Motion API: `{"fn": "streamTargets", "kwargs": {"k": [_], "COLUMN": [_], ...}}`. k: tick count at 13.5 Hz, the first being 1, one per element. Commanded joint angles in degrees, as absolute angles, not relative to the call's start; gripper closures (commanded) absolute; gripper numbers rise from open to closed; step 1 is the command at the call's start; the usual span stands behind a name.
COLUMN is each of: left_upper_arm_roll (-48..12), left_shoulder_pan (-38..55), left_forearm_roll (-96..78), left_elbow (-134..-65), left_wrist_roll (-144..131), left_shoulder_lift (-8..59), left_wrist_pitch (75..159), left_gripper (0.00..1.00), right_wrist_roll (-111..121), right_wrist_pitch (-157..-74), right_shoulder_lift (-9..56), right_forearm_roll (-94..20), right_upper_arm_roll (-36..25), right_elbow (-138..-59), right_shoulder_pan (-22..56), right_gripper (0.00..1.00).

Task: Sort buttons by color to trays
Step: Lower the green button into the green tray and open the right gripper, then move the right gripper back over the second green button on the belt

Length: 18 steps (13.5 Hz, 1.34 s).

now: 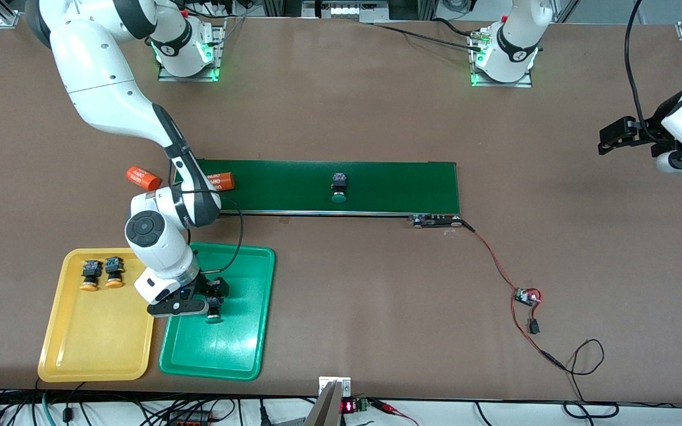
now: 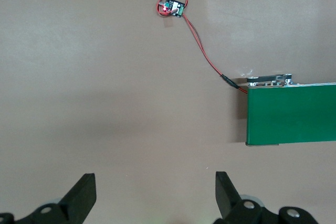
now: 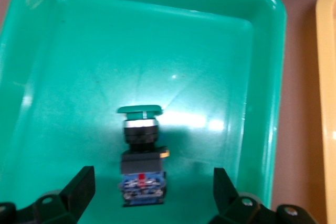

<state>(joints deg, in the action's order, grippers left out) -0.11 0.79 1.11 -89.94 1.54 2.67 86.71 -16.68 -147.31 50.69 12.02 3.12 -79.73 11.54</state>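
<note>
My right gripper (image 1: pixel 211 300) (image 3: pixel 152 182) hangs low over the green tray (image 1: pixel 228 352) (image 3: pixel 236 77), open. A green button (image 1: pixel 214 312) (image 3: pixel 140 156) lies on its side in that tray between the spread fingers (image 3: pixel 80 184), apart from both. Two yellow-orange buttons (image 1: pixel 89 276) (image 1: pixel 114 273) sit in the yellow tray (image 1: pixel 98 343) (image 3: pixel 326 77) beside it. Another green button (image 1: pixel 339 188) rests on the dark green conveyor belt (image 1: pixel 388 186) (image 2: pixel 291 114). My left gripper (image 1: pixel 610 139) (image 2: pixel 156 190) waits open over bare table at the left arm's end, holding nothing.
Two orange cylinders (image 1: pixel 142 177) (image 1: pixel 222 180) lie at the belt's end toward the right arm, one off the belt. A red wire runs from the belt's motor (image 1: pixel 436 220) to a small circuit board (image 1: pixel 527 297) (image 2: pixel 172 8).
</note>
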Motion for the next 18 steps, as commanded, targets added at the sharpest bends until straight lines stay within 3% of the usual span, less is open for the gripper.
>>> {"fn": "streamTargets", "kwargs": {"k": [1,5,9,13,18], "left_upper_arm_roll": [0.00,0.00,0.00,0.09,0.00], "left_shoulder_pan": [0.97,0.88,0.88,0.53,0.44], "left_forearm_roll": [0.97,0.97,0.97,0.97,0.97], "left_elbow": [-88.77,-88.77,-88.77,-88.59,-88.51], "left_wrist_roll": [2.72,2.72,2.72,2.72,2.73], "left_shoulder_lift": [2.64,2.55,2.46,2.46,2.37], "left_wrist_pitch": [85.43,85.43,85.25,85.17,84.38], "left_gripper": [0.00,0.00,0.00,0.00,0.00], "right_wrist_roll": [-18.27,-24.24,-26.98,-37.50,-45.88], "right_wrist_pitch": [-145.21,-134.68,-123.59,-122.70,-124.79], "right_shoulder_lift": [43.44,37.37,29.82,21.99,21.53], "right_forearm_roll": [10.90,10.90,3.35,2.72,3.78], "right_upper_arm_roll": [3.08,3.43,4.22,11.23,16.78], "right_elbow": [-87.17,-88.24,-91.82,-100.88,-102.56], "right_shoulder_pan": [13.27,16.16,18.71,18.72,19.68], "right_gripper": [0.00,0.00,0.00,0.00,0.00]}}
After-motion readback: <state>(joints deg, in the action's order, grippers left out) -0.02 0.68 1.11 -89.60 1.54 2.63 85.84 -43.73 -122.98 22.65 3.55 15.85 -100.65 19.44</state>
